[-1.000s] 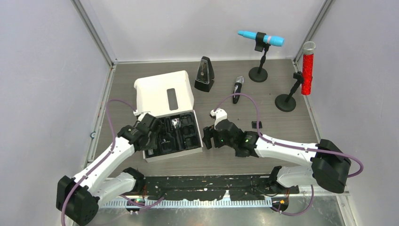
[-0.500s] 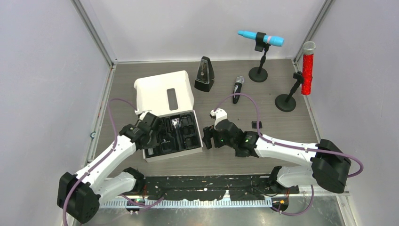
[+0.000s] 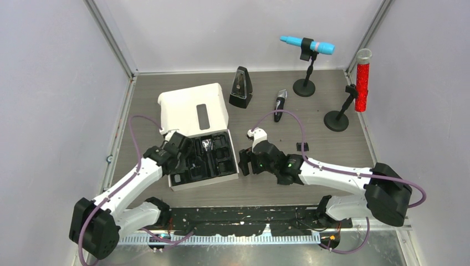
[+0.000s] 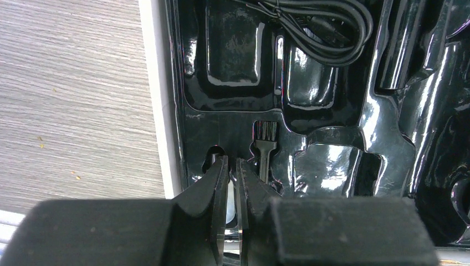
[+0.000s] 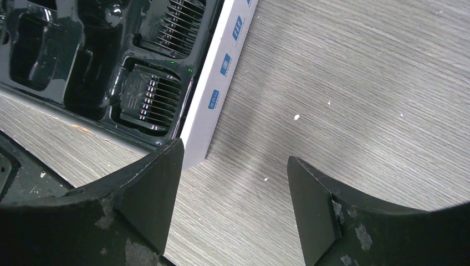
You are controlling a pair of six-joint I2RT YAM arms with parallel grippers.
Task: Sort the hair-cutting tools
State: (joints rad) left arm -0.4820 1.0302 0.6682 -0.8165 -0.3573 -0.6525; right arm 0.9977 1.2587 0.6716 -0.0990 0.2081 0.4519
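The black-and-silver clipper (image 3: pixel 280 104) lies on the table behind my right arm. A small black piece (image 3: pixel 302 146) lies on the table near it. The white box (image 3: pixel 204 184) holds a black tray. Its slots hold the coiled cable (image 4: pixel 327 27), a small brush (image 4: pixel 265 141) and comb guards (image 5: pixel 149 97). My left gripper (image 3: pixel 178 159) (image 4: pixel 233 163) hangs over the tray's left side. Its jaws are almost together above a small pale thing that looks like the tiny bottle (image 4: pixel 229 202). My right gripper (image 3: pixel 244 162) (image 5: pixel 235 152) is open and empty, just right of the box.
The box's white lid (image 3: pixel 194 112) lies open behind the tray. A black metronome (image 3: pixel 240 88) stands behind it. A blue microphone (image 3: pixel 306 44) and a red one (image 3: pixel 363 77) stand on black bases at the back right. Walls close in on both sides.
My left gripper has shifted slightly right, further over the tray. The right arm has barely moved.
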